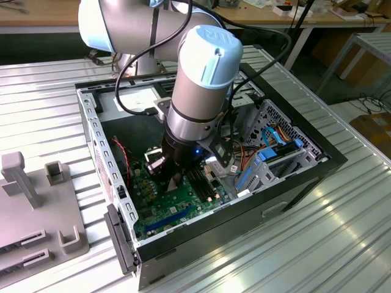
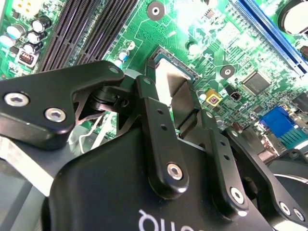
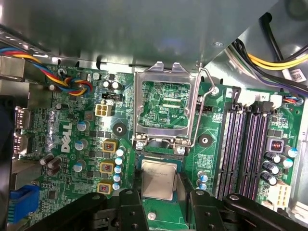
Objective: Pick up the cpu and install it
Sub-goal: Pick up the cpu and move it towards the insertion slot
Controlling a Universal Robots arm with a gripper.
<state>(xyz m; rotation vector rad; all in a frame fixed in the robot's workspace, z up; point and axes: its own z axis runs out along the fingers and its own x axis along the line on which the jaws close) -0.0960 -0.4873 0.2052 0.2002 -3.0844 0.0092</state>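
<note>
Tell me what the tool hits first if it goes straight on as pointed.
Likely the cpu socket on the motherboard, directly ahead of the cpu held in the gripper; depth is unclear, so whether they already touch can't be judged.

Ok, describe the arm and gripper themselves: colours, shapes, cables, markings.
The arm is built of silver-grey cylinders with pale blue end caps; a black cable loops beside it, and a small blue light glows on its black wrist. The gripper is matte black, with flat linked fingers held by silver screws and white lettering on its body.
</note>
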